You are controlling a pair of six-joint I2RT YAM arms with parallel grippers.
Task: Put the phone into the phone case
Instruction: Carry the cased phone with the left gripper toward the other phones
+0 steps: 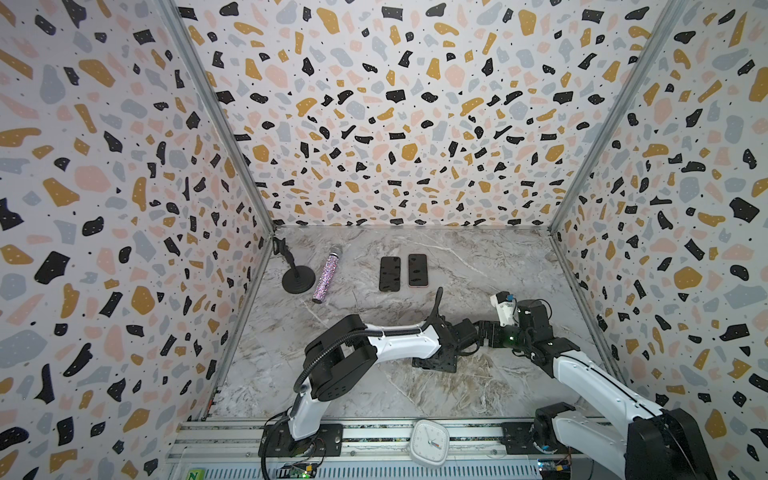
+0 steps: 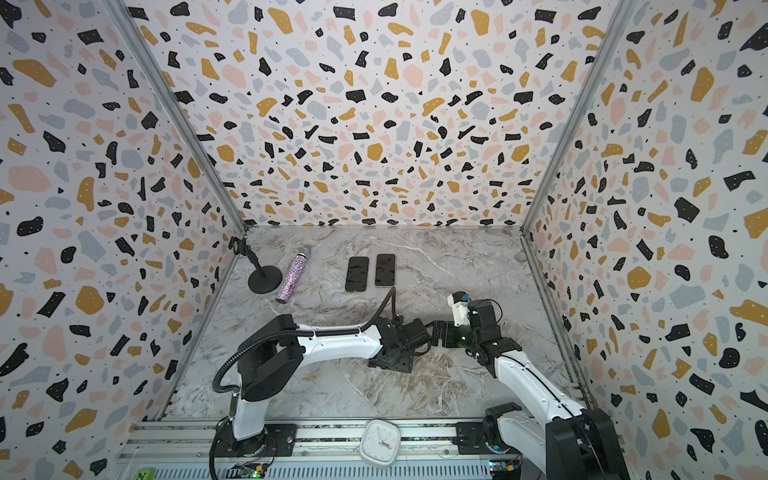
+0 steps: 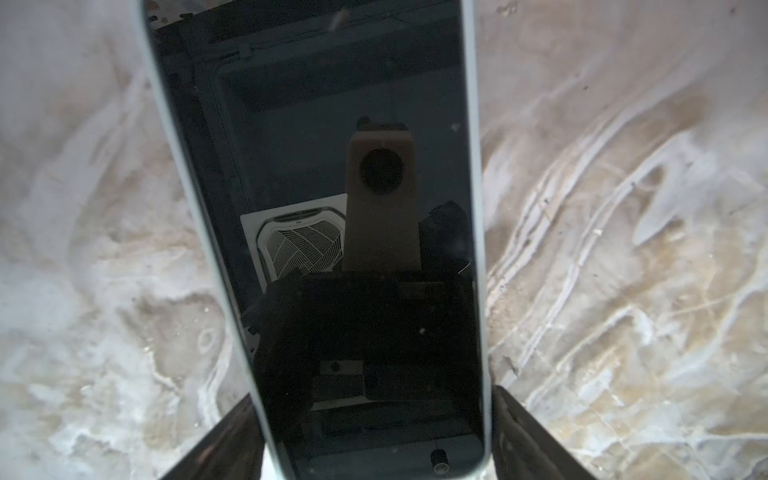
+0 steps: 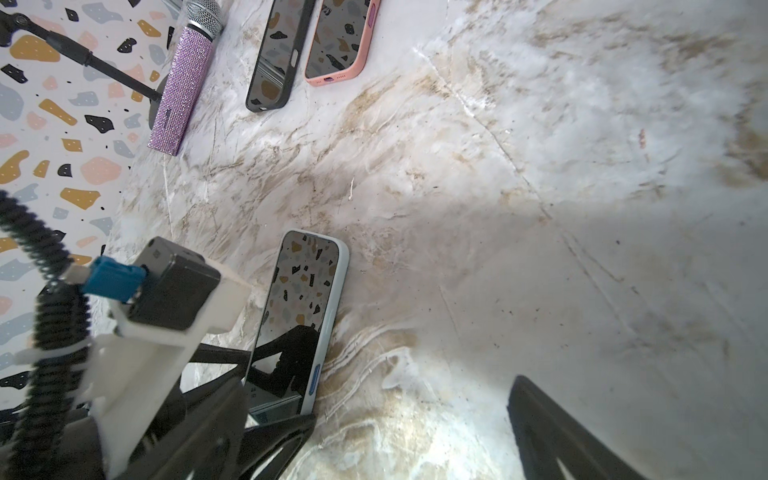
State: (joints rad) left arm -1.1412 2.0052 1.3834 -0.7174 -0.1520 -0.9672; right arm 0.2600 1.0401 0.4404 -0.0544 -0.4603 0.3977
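Observation:
A phone (image 3: 332,208) lies screen up on the marble table, framed by a pale blue phone case (image 3: 478,208). My left gripper (image 3: 372,395) is open and straddles the phone's near end, with both fingers close beside the case's long edges. The right wrist view shows the same phone (image 4: 299,299) and case rim (image 4: 338,282) flat on the table. In both top views the left gripper (image 1: 436,361) (image 2: 390,357) points down and hides the phone. My right gripper (image 4: 382,415) (image 1: 484,332) is open next to it, with only bare table between its fingers.
At the back lie a phone in a black case (image 1: 390,273) and one in a pink case (image 1: 417,270). Left of them are a glittery purple microphone (image 1: 326,274) and a black stand (image 1: 297,278). A white clock (image 1: 430,442) sits on the front rail. Patterned walls enclose three sides.

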